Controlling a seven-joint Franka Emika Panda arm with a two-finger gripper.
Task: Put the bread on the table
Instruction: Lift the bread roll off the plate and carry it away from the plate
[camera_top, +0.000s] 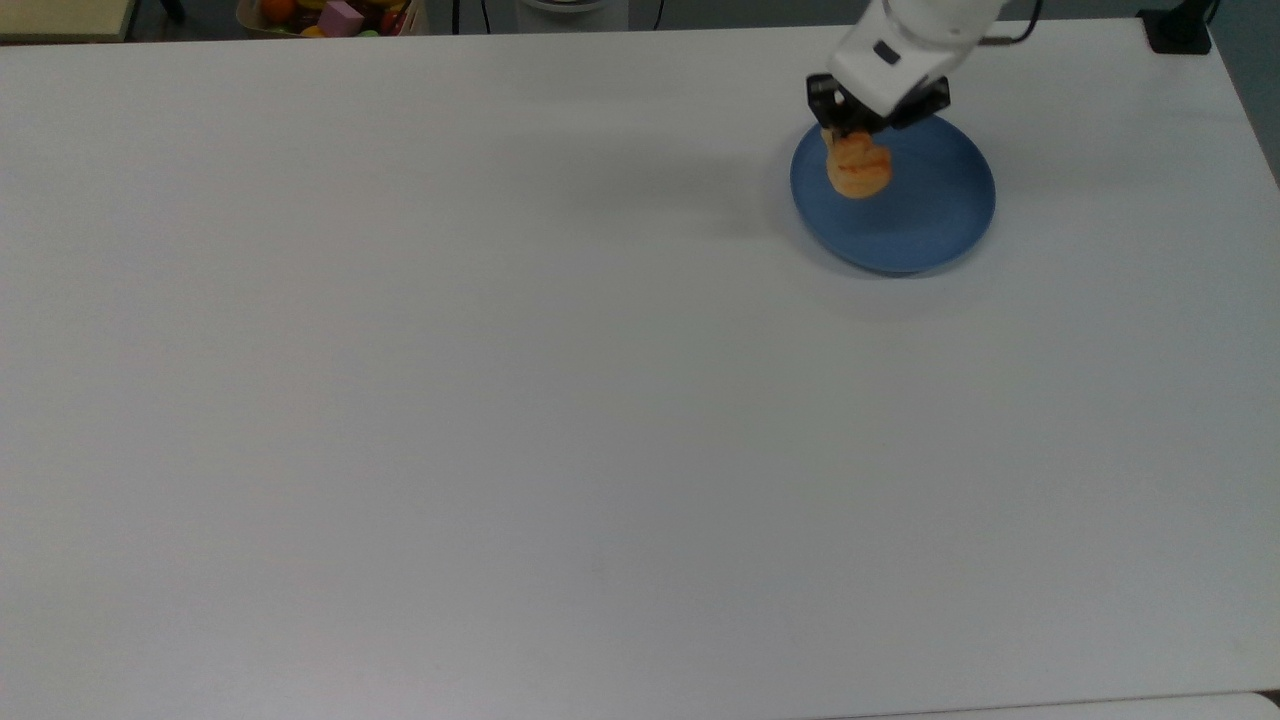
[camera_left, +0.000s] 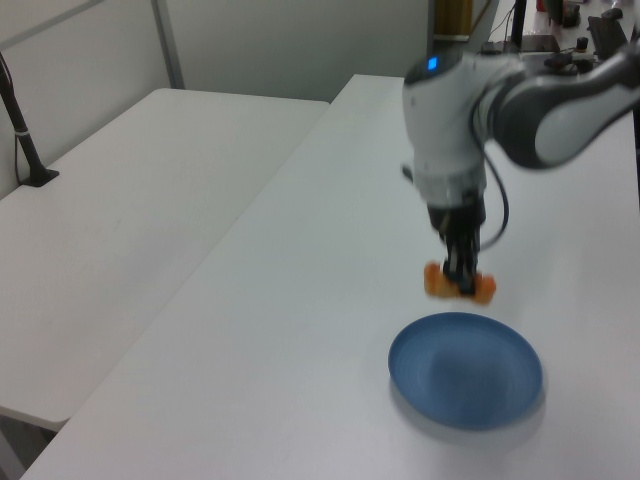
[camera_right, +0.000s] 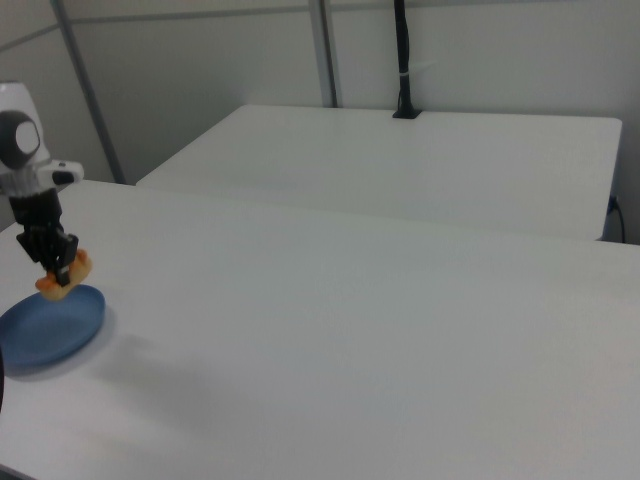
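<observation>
Gripper (camera_top: 853, 135) fingers were clamped on the bread (camera_top: 858, 167) in the top view, over the plate's (camera_top: 930, 225) 10 o'clock rim, on the table (camera_top: 500, 400). From the left view, the gripper (camera_left: 461, 285) held the bread (camera_left: 435, 281) clear above the plate (camera_left: 466, 371), toward its 12 o'clock. From the right view, the bread (camera_right: 65, 281) hung in the gripper (camera_right: 59, 272) just above the plate (camera_right: 45, 325), on the table (camera_right: 350, 340).
</observation>
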